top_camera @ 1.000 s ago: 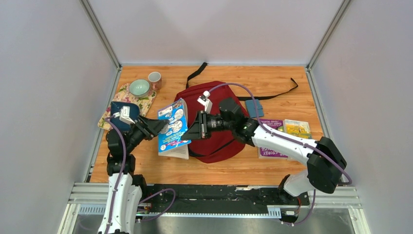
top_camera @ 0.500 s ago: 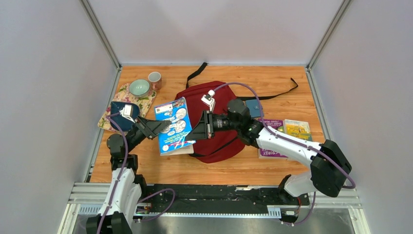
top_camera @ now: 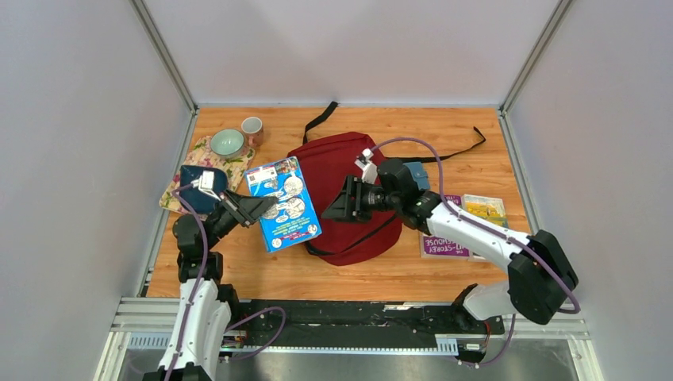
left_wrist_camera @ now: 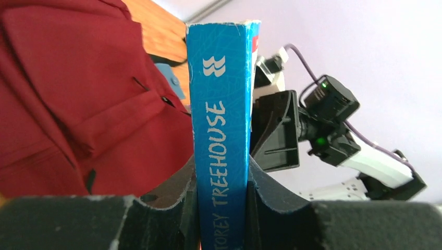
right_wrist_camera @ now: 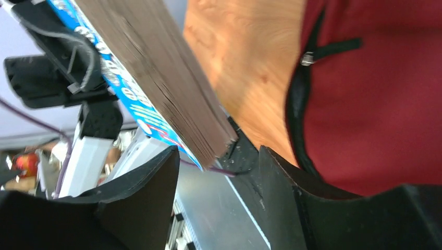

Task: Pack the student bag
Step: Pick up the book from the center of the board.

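Left gripper [top_camera: 264, 209] is clenched on the spine of a blue book [top_camera: 283, 203], which juts out ahead of its fingers with the cover turned upward. Right gripper [top_camera: 335, 208], jaws spread and grasping nothing, faces the book's page edge from the opposite side, just beside it. The student bag [top_camera: 329, 159] lies flat directly beneath the right gripper, beyond the book from the left one.

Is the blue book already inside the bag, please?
No, the book is in plain sight at the left edge of the bag, gripped by its spine in the left end effector.
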